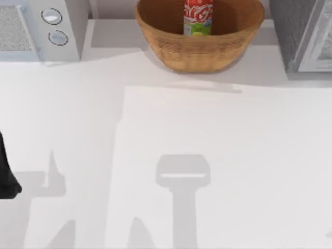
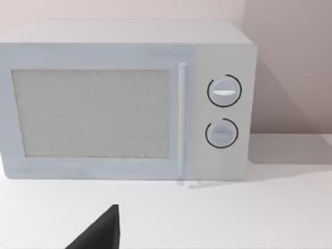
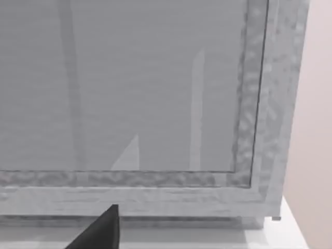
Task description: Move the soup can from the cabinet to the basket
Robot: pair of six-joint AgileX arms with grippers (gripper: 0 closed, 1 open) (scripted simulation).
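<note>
One soup can [image 1: 198, 16] inside basket [image 1: 199, 44].

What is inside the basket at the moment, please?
The soup can stands upright inside the basket, near its back wall. The basket's near wall hides the can's base and the basket floor, so anything lying low there cannot be seen.

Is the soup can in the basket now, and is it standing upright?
Yes. In the top view the soup can stands upright inside the basket, its red label vertical and the wicker rim around it.
</note>
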